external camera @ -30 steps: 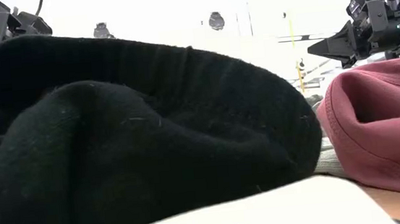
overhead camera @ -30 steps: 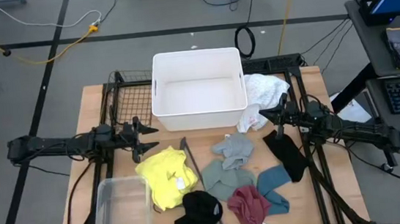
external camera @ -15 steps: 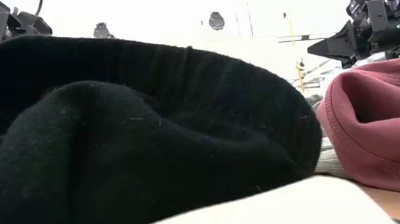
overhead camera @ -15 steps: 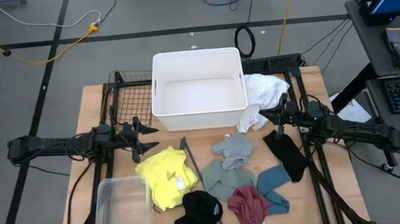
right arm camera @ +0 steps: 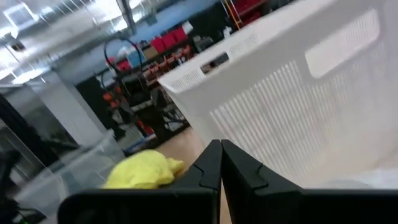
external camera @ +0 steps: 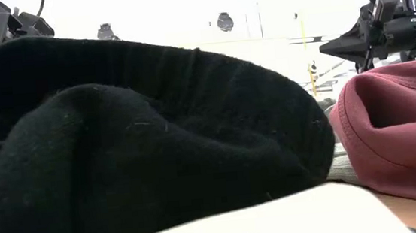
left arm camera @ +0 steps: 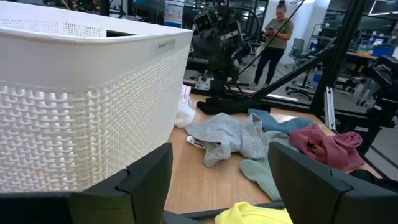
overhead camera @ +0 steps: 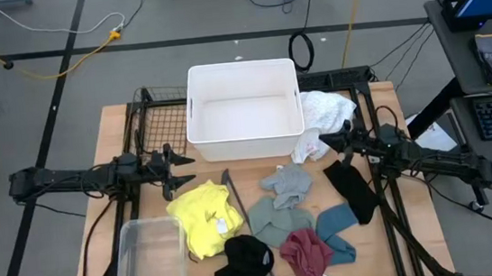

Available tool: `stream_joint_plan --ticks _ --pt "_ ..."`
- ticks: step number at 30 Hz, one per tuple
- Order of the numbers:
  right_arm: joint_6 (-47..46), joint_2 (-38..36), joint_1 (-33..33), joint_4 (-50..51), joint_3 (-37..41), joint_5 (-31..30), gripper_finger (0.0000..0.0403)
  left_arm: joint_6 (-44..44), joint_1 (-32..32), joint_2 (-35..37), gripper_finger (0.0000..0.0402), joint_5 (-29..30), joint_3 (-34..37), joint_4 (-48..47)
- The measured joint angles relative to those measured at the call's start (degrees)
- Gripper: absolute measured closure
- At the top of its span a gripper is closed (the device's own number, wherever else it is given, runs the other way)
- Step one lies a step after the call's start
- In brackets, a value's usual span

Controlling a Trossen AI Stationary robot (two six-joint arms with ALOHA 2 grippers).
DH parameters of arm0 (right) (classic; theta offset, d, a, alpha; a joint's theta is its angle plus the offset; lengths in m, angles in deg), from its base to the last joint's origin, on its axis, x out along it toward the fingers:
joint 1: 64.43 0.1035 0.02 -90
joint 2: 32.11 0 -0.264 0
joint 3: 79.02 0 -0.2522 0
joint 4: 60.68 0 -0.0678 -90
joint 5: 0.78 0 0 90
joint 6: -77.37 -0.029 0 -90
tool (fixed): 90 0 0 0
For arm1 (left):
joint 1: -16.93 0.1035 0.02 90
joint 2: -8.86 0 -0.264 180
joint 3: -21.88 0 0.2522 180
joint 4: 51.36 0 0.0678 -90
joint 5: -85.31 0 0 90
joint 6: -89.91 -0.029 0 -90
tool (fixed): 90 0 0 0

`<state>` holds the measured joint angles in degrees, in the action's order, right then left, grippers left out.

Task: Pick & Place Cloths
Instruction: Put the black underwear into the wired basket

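Right gripper [overhead camera: 324,137] has lifted a little, fingers pressed together and empty.
Left gripper [overhead camera: 186,162] waits spread; cloths [overhead camera: 291,215] lie on the table, bin [overhead camera: 245,109] empty: first pick pending.

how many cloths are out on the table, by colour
Counted from the high view:
yellow fabric cloth: 1
white fabric cloth: 1
grey fabric cloth: 1
sage green fabric cloth: 1
teal fabric cloth: 1
maroon fabric cloth: 1
black fabric cloths: 2
Total: 8 cloths
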<state>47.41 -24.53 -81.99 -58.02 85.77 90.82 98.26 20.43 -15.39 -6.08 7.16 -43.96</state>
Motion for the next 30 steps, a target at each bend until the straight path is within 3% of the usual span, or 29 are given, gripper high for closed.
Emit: stream_joint_plan --ticks 14,18,23,26,30 --pt "0.61 0.0 0.01 -23.69 0.02 0.07 0.0403 0.16 0.01 0.0 0.0133 0.45 0.0 0.11" --pt "0.61 0.0 -0.01 -24.68 0.02 0.09 0.0403 9.83 0.0 0.0 0.0133 0.45 0.0 1.07" --pt "0.66 0.0 -0.01 -24.67 0.02 0.11 0.0403 20.37 0.01 0.0 0.0133 0.48 0.0 6.71" --pt "0.79 0.0 -0.02 -24.67 0.02 0.13 0.0403 20.59 0.01 0.0 0.0133 0.34 0.0 12.92" --pt "0.83 0.0 0.0 -24.67 0.02 0.12 0.0403 18.37 0.01 0.0 0.0133 -4.28 0.0 24.4"
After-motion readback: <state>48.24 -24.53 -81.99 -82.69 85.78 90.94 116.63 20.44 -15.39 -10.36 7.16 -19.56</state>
